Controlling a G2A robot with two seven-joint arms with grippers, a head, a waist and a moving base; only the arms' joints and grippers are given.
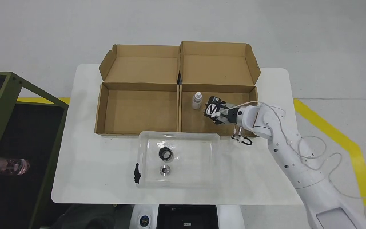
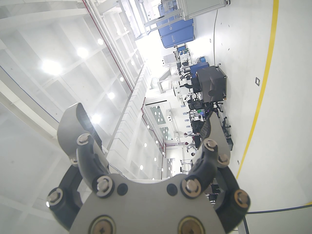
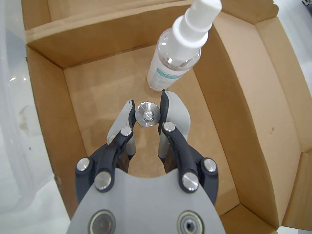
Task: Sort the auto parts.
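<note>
Right gripper (image 3: 147, 103) is above the right-hand box (image 1: 223, 123), and it's got something: the jaws are pinched on a round metal part (image 3: 148, 117), shiny, face up, one pad on each side of it, held well above the cardboard floor. Right beside it stands a spray bottle (image 3: 174, 57), upright, clear body, white cap, near the box's back wall and close to the wall it shares with the left-hand box (image 1: 137, 111); the bottle sits just past the gripper's fingertips, and whether they touch it I can't tell. Both boxes sit side by side at the back of the white table (image 1: 91, 160), lids folded open away from the robot. In front of them, touching or nearly touching their front walls, lies a clear tray (image 1: 194, 166), and in it a black ring (image 1: 165, 153) with a small metal piece (image 1: 165, 170) just nearer the robot, the two apart. A black piece (image 1: 136, 172) lies at the tray's left edge; in or out of the tray, can't tell. Left gripper (image 2: 145, 112) points out across the hall, jaws spread wide, nothing between them.
</note>
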